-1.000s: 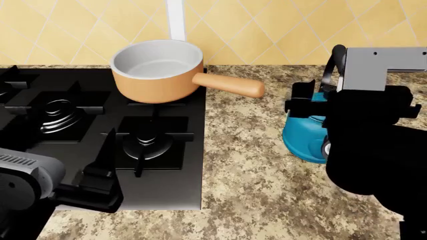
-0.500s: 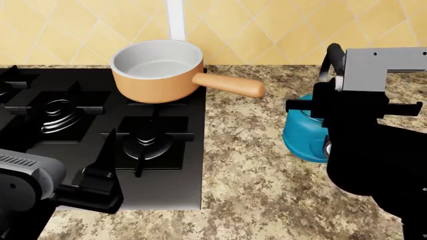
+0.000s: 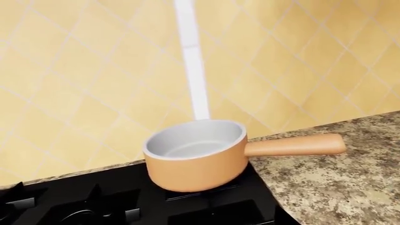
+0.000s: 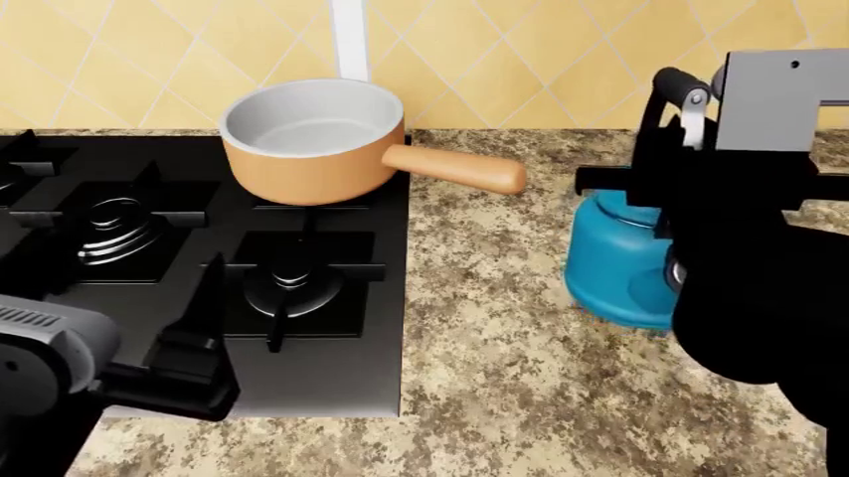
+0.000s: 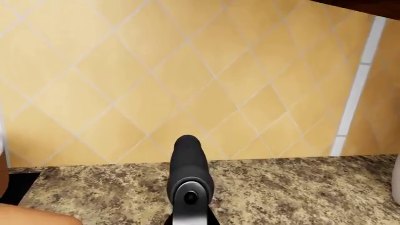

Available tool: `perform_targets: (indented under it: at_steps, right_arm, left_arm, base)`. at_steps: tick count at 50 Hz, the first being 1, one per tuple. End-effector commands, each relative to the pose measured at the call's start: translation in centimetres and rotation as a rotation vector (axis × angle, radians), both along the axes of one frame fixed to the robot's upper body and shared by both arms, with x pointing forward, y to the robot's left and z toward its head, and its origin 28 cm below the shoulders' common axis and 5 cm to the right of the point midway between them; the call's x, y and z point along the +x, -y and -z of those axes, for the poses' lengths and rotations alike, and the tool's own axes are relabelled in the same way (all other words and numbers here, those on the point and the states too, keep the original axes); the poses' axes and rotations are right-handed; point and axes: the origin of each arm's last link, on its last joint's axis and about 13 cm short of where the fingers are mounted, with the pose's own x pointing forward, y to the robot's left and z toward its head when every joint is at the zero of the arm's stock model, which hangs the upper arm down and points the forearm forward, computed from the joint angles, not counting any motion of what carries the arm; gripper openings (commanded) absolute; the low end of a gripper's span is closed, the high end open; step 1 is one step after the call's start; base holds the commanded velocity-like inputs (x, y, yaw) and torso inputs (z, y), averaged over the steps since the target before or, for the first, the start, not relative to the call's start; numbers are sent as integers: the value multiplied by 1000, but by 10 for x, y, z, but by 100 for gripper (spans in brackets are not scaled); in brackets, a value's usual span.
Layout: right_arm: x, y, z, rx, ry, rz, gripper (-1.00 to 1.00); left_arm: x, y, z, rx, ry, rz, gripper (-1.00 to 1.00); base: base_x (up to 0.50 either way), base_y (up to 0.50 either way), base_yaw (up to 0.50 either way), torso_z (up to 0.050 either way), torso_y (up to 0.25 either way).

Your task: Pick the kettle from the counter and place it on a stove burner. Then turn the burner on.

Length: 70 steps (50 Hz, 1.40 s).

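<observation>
The teal-blue kettle (image 4: 613, 266) is at the right of the granite counter (image 4: 491, 338), and I cannot tell whether its base still touches the slab. My right gripper (image 4: 657, 164) is shut on its tall arched handle (image 4: 678, 87). In the right wrist view that handle (image 5: 187, 159) rises straight in front of the camera. The stove burner (image 4: 288, 281) sits bare under its grate at the cooktop's front right. My left gripper (image 4: 199, 343) hovers low over the cooktop's front edge, and its fingers do not show in the left wrist view.
A tan saucepan (image 4: 312, 139) stands on the back right burner, its long handle (image 4: 458, 169) reaching over the counter toward the kettle. A larger multi-ring burner (image 4: 113, 224) lies further left. The yellow tiled wall (image 4: 531, 60) closes off the back.
My right gripper has risen and shifted right with the kettle's handle in it. The kettle has come a little to the right and stands more upright. The left arm has barely moved.
</observation>
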Motion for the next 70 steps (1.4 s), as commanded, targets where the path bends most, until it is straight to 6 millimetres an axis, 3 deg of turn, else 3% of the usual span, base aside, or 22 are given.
perform_targets:
  at_steps: [1, 27, 70]
  right_arm:
    - [-5, 2, -13, -6, 60, 13, -100]
    - [-12, 1, -15, -56, 126, -37, -100]
    - [-13, 0, -12, -70, 112, -53, -100]
  left_arm:
    - [0, -2, -1, -1, 5, -7, 100]
    - [0, -9, -6, -11, 18, -42, 100]
    - [0, -9, -5, -11, 19, -48, 100]
  base:
    - [0, 0, 0, 0, 0]
    - [0, 24, 0, 0, 1]
    - [0, 353, 0, 0, 1]
